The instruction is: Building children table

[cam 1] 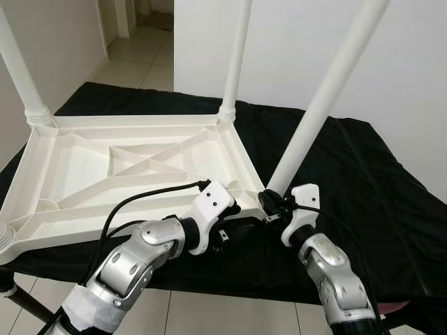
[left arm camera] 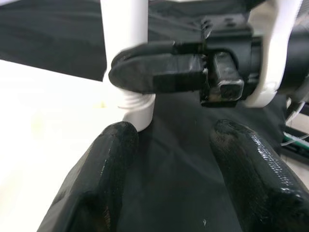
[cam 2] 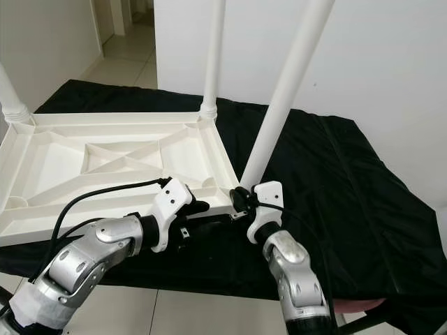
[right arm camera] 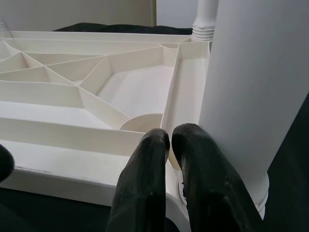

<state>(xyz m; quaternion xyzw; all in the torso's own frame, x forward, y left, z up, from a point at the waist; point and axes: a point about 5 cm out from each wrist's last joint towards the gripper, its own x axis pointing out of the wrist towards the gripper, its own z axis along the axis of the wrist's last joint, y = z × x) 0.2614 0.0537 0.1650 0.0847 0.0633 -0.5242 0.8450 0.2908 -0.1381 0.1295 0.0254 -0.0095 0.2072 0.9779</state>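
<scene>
A white plastic tabletop (cam 1: 84, 174) lies upside down on a black cloth. Two white legs stand upright in its far corners (cam 1: 236, 63) (cam 1: 17, 70). A third leg (cam 1: 328, 98) leans to the right, its threaded base (left arm camera: 137, 108) at the near right corner socket. My right gripper (cam 1: 269, 202) is shut with nothing between its fingers (right arm camera: 145, 188), which press against the side of that leg's base. My left gripper (cam 1: 241, 227) is open just in front of the same corner; its fingers (left arm camera: 101, 179) are spread over the cloth and hold nothing.
The black cloth (cam 1: 363, 181) covers a low surface whose front edge runs just under my arms. Tiled floor (cam 1: 133, 56) leads to a doorway at the back left. A white wall (cam 1: 419, 84) stands behind and to the right.
</scene>
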